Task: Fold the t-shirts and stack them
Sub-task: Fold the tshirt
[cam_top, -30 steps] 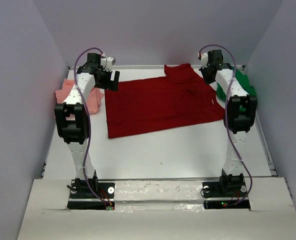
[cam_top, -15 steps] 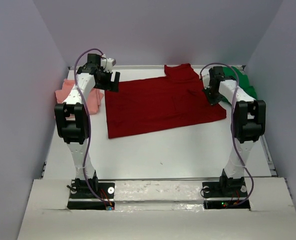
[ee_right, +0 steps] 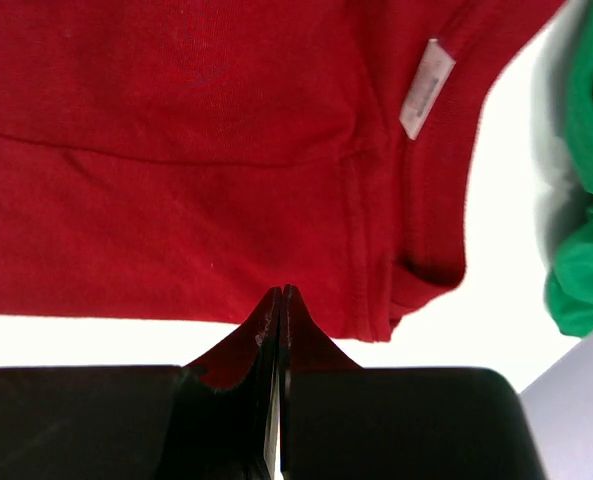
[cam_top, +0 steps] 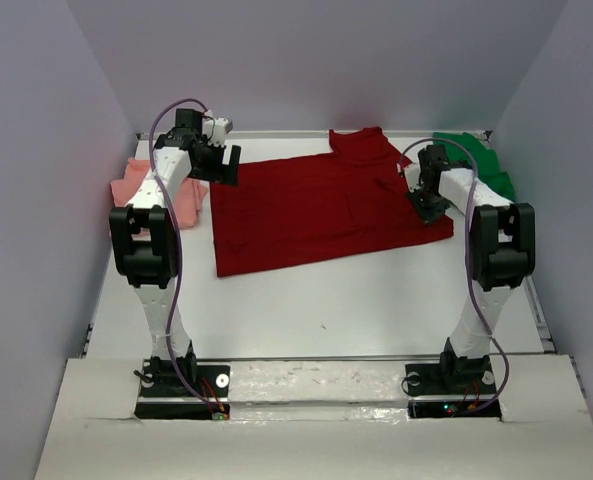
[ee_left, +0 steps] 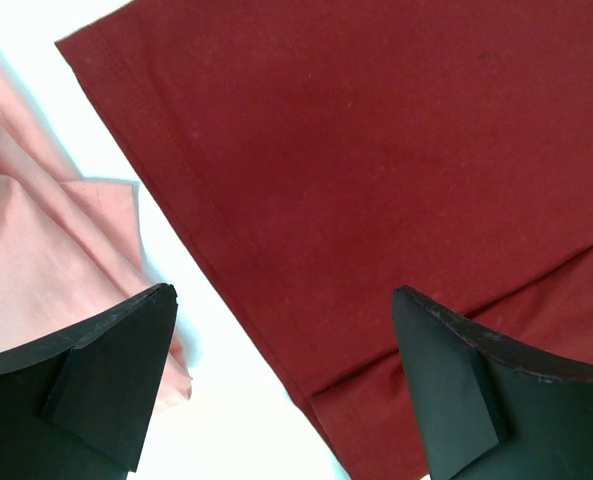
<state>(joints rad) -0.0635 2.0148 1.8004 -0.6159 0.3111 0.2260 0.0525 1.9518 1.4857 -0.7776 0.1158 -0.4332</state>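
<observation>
Room: a white table (cam_top: pixel 316 300) with pale purple walls (cam_top: pixel 306 60) at the back and on both sides.
Red one: the dark red t-shirt (cam_top: pixel 316 210) lies spread out flat across the back half of the table. It is wide from side to side. One sleeve points toward the back wall.
Pink one: the pink t-shirt (cam_top: pixel 131 190) sits in a crumpled heap at the left edge of the table. It is just beside the red one, with a thin strip of white table between them.
Green one: the green t-shirt (cam_top: pixel 491 170) is bunched up in the far right corner, close to the red one, with a bit of white table between them.
Left gripper: the left gripper (cam_top: pixel 226 163) hangs over the far left corner of the dark red t-shirt. Its two fingers are spread wide apart and hold nothing. In the left wrist view, one finger is over the pink cloth and the other is over the red cloth.
Right gripper: the right gripper (cam_top: pixel 431 208) is low at the right side of the dark red t-shirt. Its fingers are pressed tight together. Their tips meet right at the shirt's edge. No cloth is caught between them.
Tag: a small white tag (ee_right: pixel 426 88) shows on the red cloth near the right gripper.
</observation>
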